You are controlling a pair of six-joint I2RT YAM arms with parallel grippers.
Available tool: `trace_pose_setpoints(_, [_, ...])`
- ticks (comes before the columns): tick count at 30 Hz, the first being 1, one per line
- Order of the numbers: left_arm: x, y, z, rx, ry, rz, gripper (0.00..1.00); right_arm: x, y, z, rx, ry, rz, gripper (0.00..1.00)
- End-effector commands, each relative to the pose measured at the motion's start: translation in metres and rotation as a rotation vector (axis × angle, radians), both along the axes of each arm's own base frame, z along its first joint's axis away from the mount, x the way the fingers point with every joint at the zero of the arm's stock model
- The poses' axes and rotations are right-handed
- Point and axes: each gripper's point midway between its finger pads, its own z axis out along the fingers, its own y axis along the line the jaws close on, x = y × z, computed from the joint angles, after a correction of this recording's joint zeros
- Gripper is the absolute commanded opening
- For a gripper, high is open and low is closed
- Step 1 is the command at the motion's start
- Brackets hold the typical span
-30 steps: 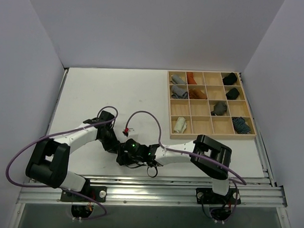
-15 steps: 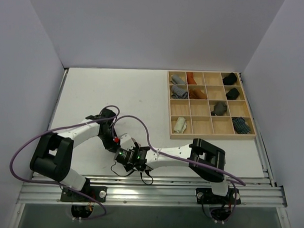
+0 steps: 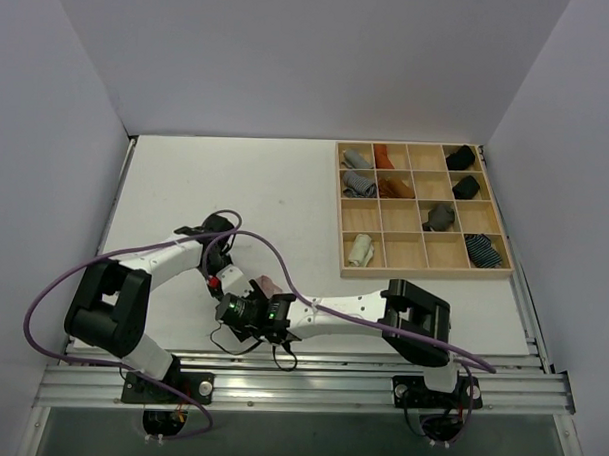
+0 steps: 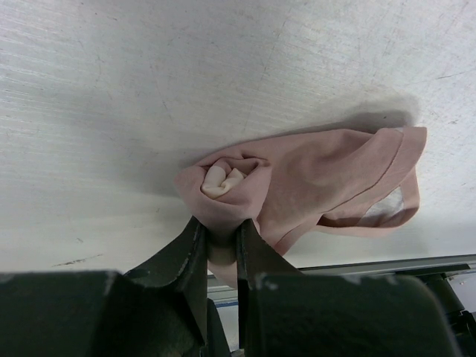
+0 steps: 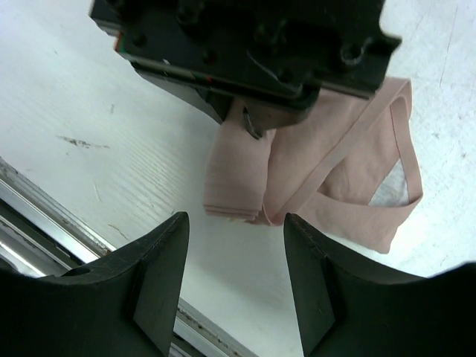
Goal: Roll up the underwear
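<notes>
Close to the near rail (image 5: 44, 223), my left gripper (image 4: 219, 234) pinches the pink underwear (image 4: 312, 175) by its rolled end; my right gripper (image 5: 236, 219) gapes over it.

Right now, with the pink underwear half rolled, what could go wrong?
1. The left gripper pinches only the rolled end of the pink underwear; released, it may unwind.
2. The waistband part lies loose beside the roll; the open right gripper nearby could drag it askew.

white table (image 3: 236, 186), scuffed. wooden compartment tray (image 3: 423, 273) flat on far right part, small cloth rolls (image 3: 360, 250) in several cells. dusty pink underwear (image 4: 312, 178) partly rolled, lying near front edge, well apart from tray.
</notes>
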Motion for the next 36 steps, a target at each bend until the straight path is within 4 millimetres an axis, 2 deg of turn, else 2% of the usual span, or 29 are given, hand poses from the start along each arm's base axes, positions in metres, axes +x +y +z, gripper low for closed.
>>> trace_pose_setpoints(1, [-0.013,0.013,-0.020,0.088,0.056,-0.022,0.02,0.007,0.014,0.005,0.001,-0.049,0.030,0.50])
trace_pose_setpoints(8, [-0.020,0.014,-0.020,0.097,0.096,-0.019,0.02,0.018,0.030,-0.004,-0.009,-0.105,0.057,0.48])
trace_pose_setpoints(12, [-0.022,0.014,-0.021,0.100,0.116,-0.014,0.02,0.022,0.025,-0.010,-0.030,-0.126,0.030,0.44])
trace_pose_setpoints(15, [-0.025,0.012,-0.022,0.093,0.128,-0.013,0.02,0.025,0.018,-0.010,-0.033,-0.140,-0.004,0.31])
trace_pose_setpoints(16, [-0.024,0.012,-0.022,0.091,0.127,-0.012,0.02,0.022,0.012,-0.018,-0.040,-0.127,-0.007,0.23])
trace_pose_setpoints(18, [-0.023,0.009,-0.020,0.076,0.130,-0.014,0.02,0.021,0.005,-0.023,-0.048,-0.118,-0.020,0.14])
trace_pose_setpoints(19, [-0.022,0.007,-0.019,0.067,0.125,-0.014,0.03,0.020,-0.005,-0.032,-0.066,-0.100,-0.028,0.06])
trace_pose_setpoints(20, [-0.019,0.005,-0.017,0.060,0.119,-0.018,0.04,0.017,0.001,-0.035,-0.002,-0.055,-0.041,0.04])
trace_pose_setpoints(21, [-0.017,0.004,-0.015,0.054,0.110,-0.024,0.08,0.023,-0.004,-0.034,0.033,-0.022,-0.067,0.03])
trace_pose_setpoints(22, [-0.009,0.002,-0.008,0.044,0.079,-0.022,0.11,0.020,-0.021,-0.049,0.025,0.020,-0.082,0.02])
trace_pose_setpoints(24, [-0.001,0.002,0.000,0.039,0.045,-0.028,0.19,0.021,-0.023,-0.051,0.130,0.121,-0.122,0.00])
trace_pose_setpoints(25, [0.003,0.005,0.005,0.047,0.028,-0.027,0.30,0.020,-0.027,-0.055,0.154,0.153,-0.133,0.00])
trace_pose_setpoints(26, [0.012,0.007,0.011,0.047,0.003,-0.019,0.34,0.015,-0.037,-0.065,0.164,0.180,-0.140,0.00])
trace_pose_setpoints(27, [0.016,0.009,0.015,0.050,-0.009,-0.017,0.37,0.009,-0.038,-0.067,0.190,0.225,-0.133,0.00])
trace_pose_setpoints(28, [0.019,0.010,0.019,0.044,-0.027,-0.013,0.41,0.012,-0.043,-0.072,0.213,0.260,-0.162,0.00])
trace_pose_setpoints(29, [0.023,0.011,0.022,0.040,-0.040,-0.011,0.43,0.011,-0.043,-0.074,0.241,0.285,-0.164,0.00])
trace_pose_setpoints(31, [0.032,0.012,0.030,0.032,-0.075,0.004,0.47,0.006,-0.057,-0.092,0.231,0.349,-0.189,0.00])
trace_pose_setpoints(32, [0.034,0.011,0.032,0.025,-0.085,0.001,0.48,0.006,-0.056,-0.093,0.257,0.367,-0.188,0.00])
trace_pose_setpoints(33, [0.038,0.010,0.035,0.016,-0.099,0.001,0.48,0.000,-0.065,-0.102,0.245,0.394,-0.197,0.00])
trace_pose_setpoints(36, [0.041,0.008,0.039,0.003,-0.122,-0.006,0.49,-0.002,-0.075,-0.111,0.271,0.436,-0.232,0.00])
